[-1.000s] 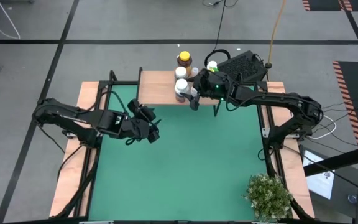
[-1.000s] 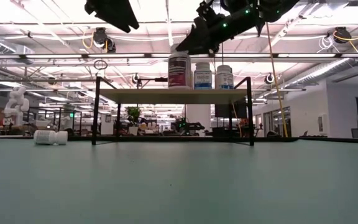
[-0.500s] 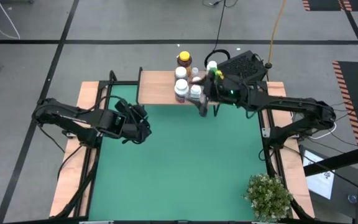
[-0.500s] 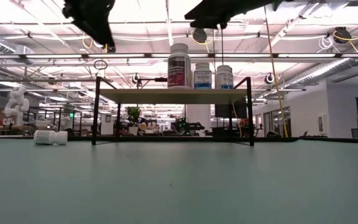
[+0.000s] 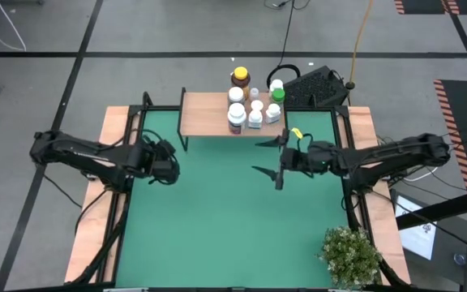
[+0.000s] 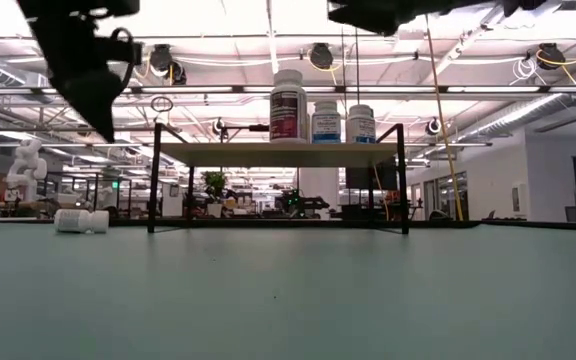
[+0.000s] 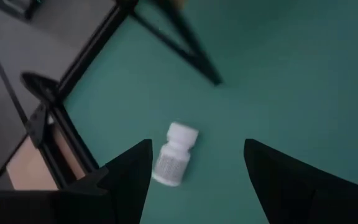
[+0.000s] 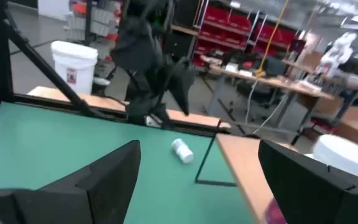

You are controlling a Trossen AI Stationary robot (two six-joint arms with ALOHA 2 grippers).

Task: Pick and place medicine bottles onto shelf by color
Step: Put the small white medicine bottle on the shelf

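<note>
The shelf (image 5: 209, 113) stands at the table's far edge, and several medicine bottles (image 5: 254, 113) stand upright on it: white ones, a green-capped one (image 5: 278, 95) and an amber one with a yellow cap (image 5: 239, 79). Three of them (image 6: 289, 105) show in the low view. One white bottle (image 7: 174, 154) lies on its side on the green mat near the left edge (image 6: 81, 220). My left gripper (image 7: 194, 165) hangs open above it, pointing steeply down (image 5: 164, 162). My right gripper (image 5: 267, 158) stands open and level over the mat, in front of the shelf, holding nothing.
A potted plant (image 5: 351, 255) stands at the near right corner. A black device (image 5: 314, 85) and cables lie behind the shelf. The shelf's black legs (image 7: 179, 43) stand close to the lying bottle. Wooden rims (image 5: 116, 122) frame the mat.
My left gripper has gone toward the table's left edge and down, tipping its fingers downward over the lying bottle. My right gripper has drawn back from the shelf toward the near edge and the right, staying open. The bottles on the shelf have stayed put.
</note>
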